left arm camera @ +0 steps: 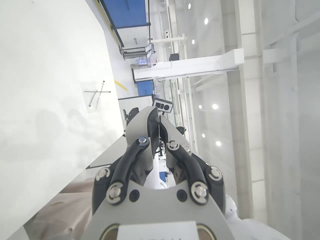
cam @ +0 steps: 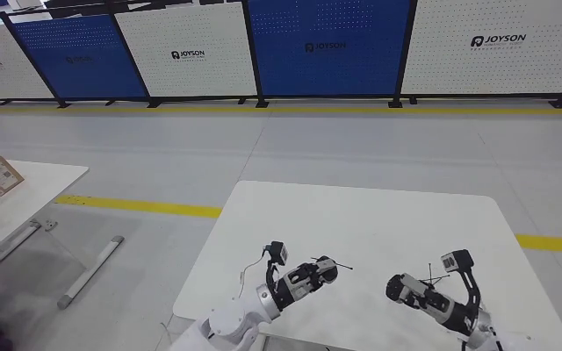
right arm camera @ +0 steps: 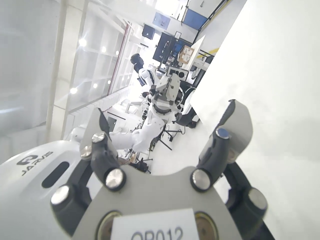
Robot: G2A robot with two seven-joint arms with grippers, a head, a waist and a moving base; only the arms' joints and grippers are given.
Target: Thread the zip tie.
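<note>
1. The surface (cam: pixel 369 219): white, matt and smooth.
2. The zip tie (left arm camera: pixel 159 131): thin, smooth black plastic, pictured in the left pincer (left arm camera: pixel 158 116).
3. The left pincer: matt grey metal, with rough-textured black pads (left arm camera: pixel 153 128), glossy black plastic links and polished steel pins.
4. The right pincer (right arm camera: pixel 166 106): matt grey metal plates and shiny round bolts, with a white paper label (right arm camera: pixel 152 223) at its base.

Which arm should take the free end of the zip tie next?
Probably the right. The right pincer is open and empty and faces the left pincer. The left pincer is shut on the zip tie, so it cannot also catch the free end.
</note>
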